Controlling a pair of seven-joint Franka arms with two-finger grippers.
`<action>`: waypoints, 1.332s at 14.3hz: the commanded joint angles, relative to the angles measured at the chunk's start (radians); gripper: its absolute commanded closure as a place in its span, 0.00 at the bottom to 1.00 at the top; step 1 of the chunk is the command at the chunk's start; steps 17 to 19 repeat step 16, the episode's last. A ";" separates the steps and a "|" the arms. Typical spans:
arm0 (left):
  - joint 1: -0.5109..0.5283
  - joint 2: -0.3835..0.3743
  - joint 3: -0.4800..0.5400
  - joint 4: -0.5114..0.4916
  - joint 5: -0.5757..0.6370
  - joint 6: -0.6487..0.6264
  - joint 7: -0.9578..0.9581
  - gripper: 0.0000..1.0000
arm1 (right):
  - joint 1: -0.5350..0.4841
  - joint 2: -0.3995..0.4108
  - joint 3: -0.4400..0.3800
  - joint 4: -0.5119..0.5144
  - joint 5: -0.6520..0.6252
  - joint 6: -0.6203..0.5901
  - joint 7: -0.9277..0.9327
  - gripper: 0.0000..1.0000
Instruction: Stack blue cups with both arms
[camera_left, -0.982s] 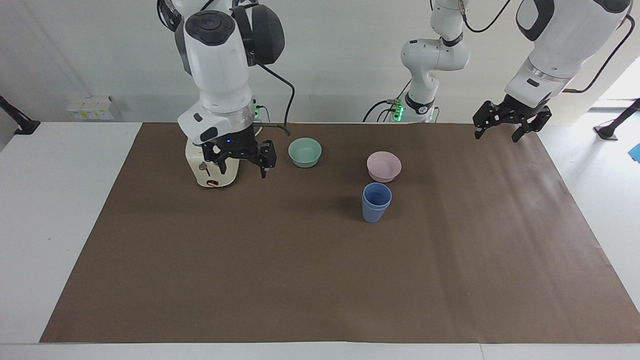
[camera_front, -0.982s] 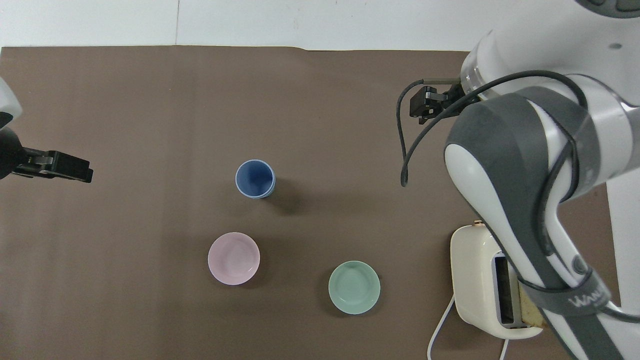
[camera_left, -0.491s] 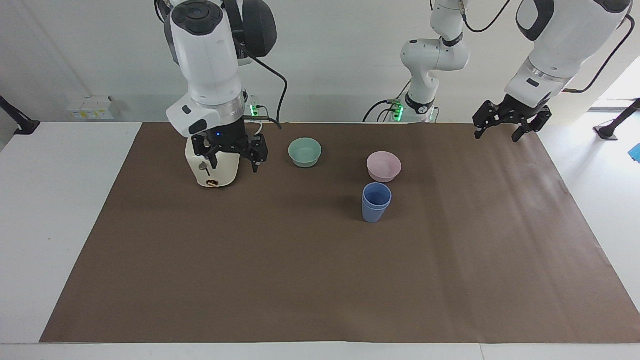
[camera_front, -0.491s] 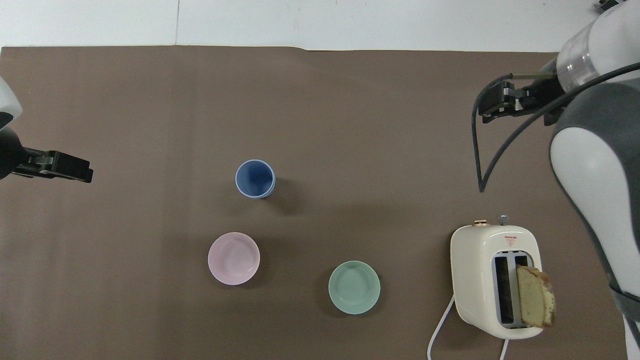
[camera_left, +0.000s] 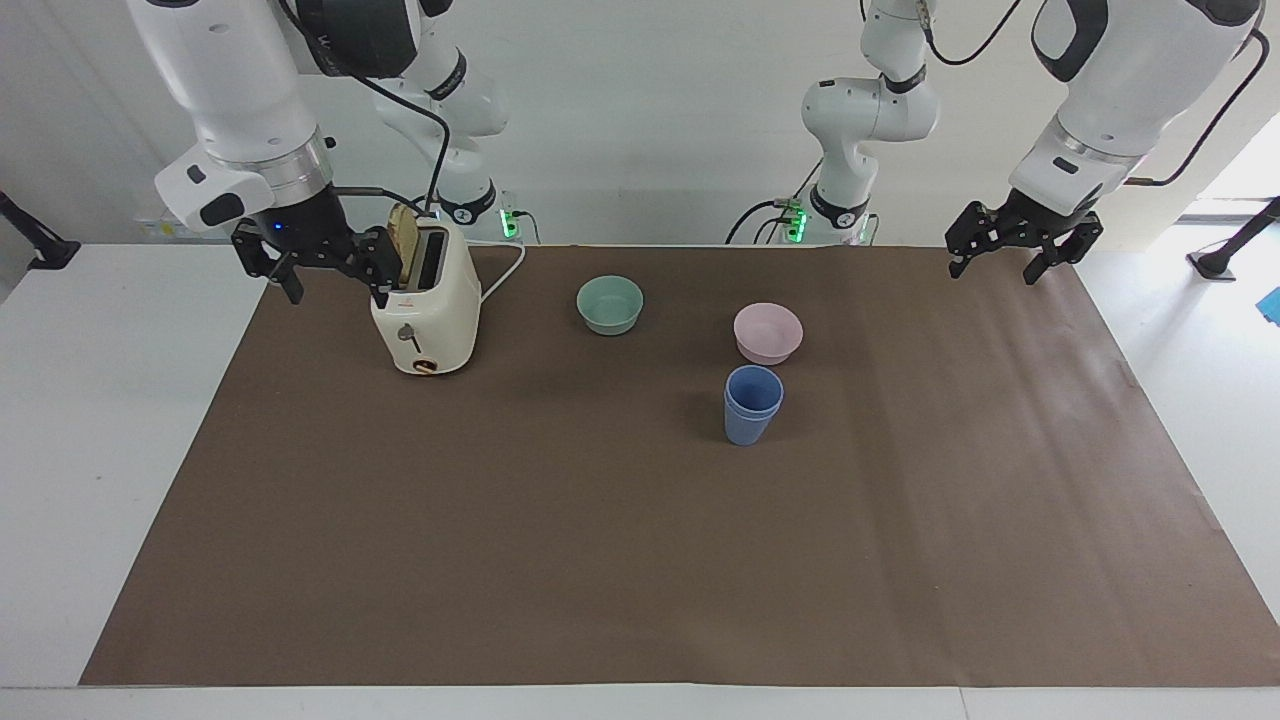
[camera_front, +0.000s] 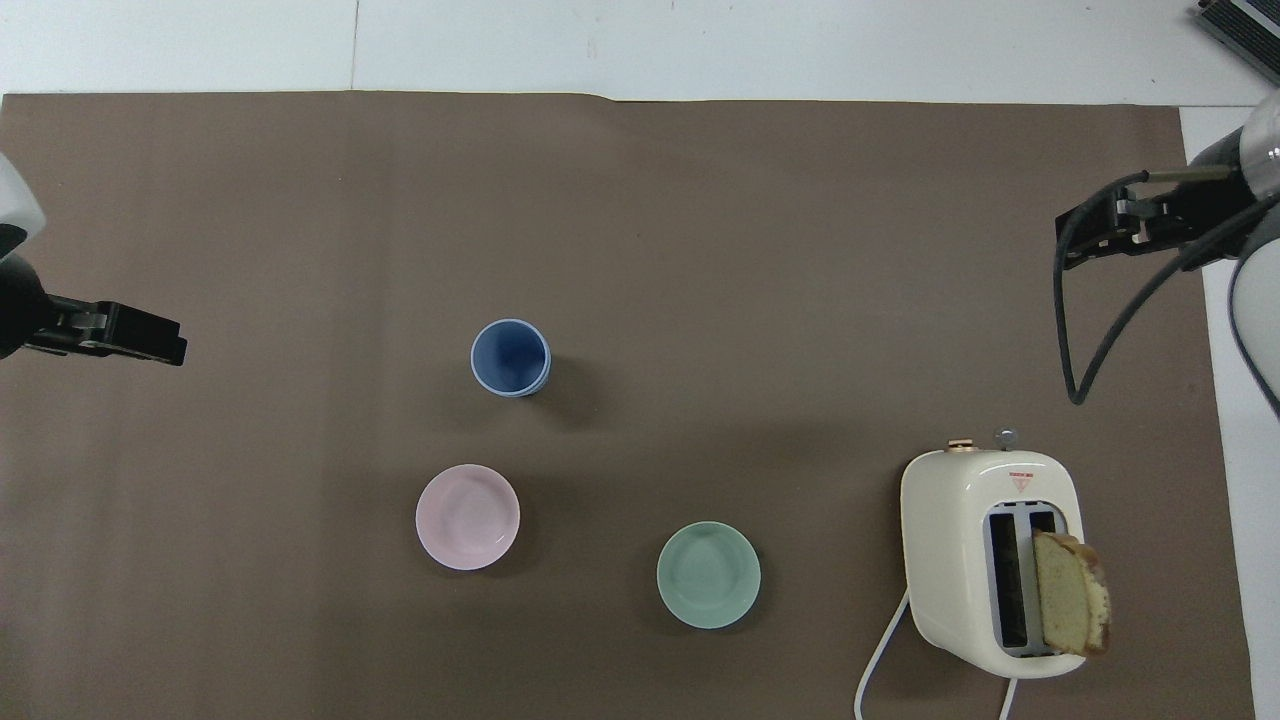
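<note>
The two blue cups (camera_left: 752, 404) stand nested one in the other, upright on the brown mat, just farther from the robots than the pink bowl; they also show in the overhead view (camera_front: 511, 358). My right gripper (camera_left: 338, 298) is open and empty, raised beside the toaster over the mat's edge at the right arm's end; it also shows in the overhead view (camera_front: 1085, 235). My left gripper (camera_left: 992, 275) is open and empty, raised over the mat near the left arm's end, well apart from the cups; it also shows in the overhead view (camera_front: 150, 342).
A cream toaster (camera_left: 428, 310) with a slice of bread in one slot stands toward the right arm's end. A teal bowl (camera_left: 610, 304) and a pink bowl (camera_left: 768, 332) sit between the cups and the robots. The brown mat (camera_left: 640, 560) covers the table.
My right gripper has risen and swung from in front of the toaster out toward the right arm's end of the table. The left arm and the cups have not moved.
</note>
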 joint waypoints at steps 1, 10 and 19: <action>0.000 -0.004 0.000 0.013 -0.007 -0.016 0.008 0.00 | -0.017 -0.055 0.009 -0.079 0.038 0.009 0.061 0.00; 0.004 -0.004 0.000 0.013 -0.007 -0.016 0.008 0.00 | -0.016 -0.052 0.009 -0.079 0.050 0.063 0.059 0.00; 0.009 -0.002 0.000 0.014 -0.006 -0.014 0.011 0.00 | -0.016 -0.052 0.010 -0.079 0.050 0.062 0.055 0.00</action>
